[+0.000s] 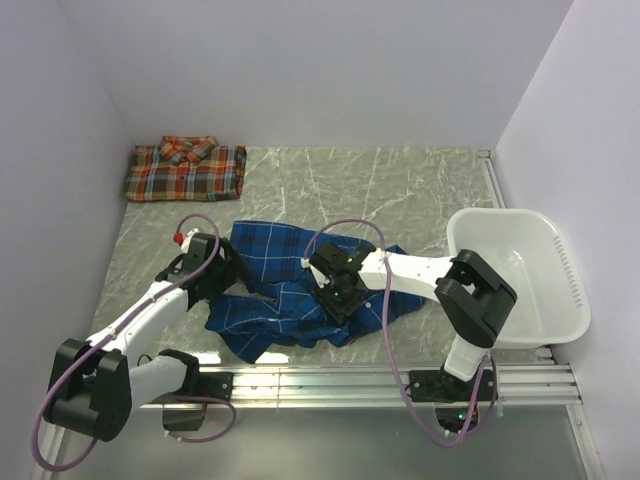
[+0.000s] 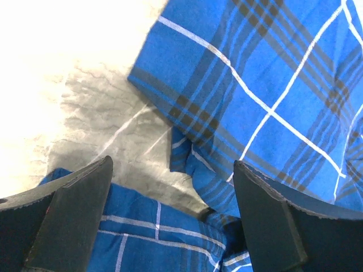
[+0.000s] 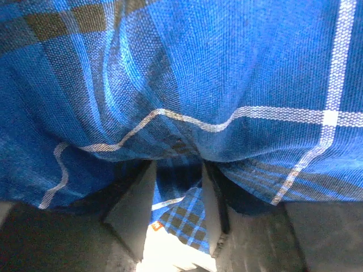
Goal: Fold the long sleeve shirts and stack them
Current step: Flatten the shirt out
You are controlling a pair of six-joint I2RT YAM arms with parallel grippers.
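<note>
Grey veined marble is seen across the table [image 1: 400,190], which is closed in by pale walls, and a white plastic basket [image 1: 500,213] is set at its right edge. Just beside the basket, on the side toward the left arm, a royal blue plaid cloth shirt [image 1: 268,252] is spread out crumpled and unfolded, with thin white and dark checks showing through the creases. Well apart from the basket, in the far corner on the opposite side, a red-orange plaid cloth shirt [image 1: 185,172] is laid folded flat, its collar turned up on top.

And now the arms! The right gripper [image 3: 178,167] is brought down on the part of the blue shirt nearer the basket. Its fingers are drawn close together, and a puckered fold of blue cloth is pinched between them, with more fabric draped over their tips. The left gripper [image 2: 173,164] is held at the shirt's edge farther from the basket, its fingers spread wide. Bare marble and a blue hem are framed between them, and nothing is gripped.
</note>
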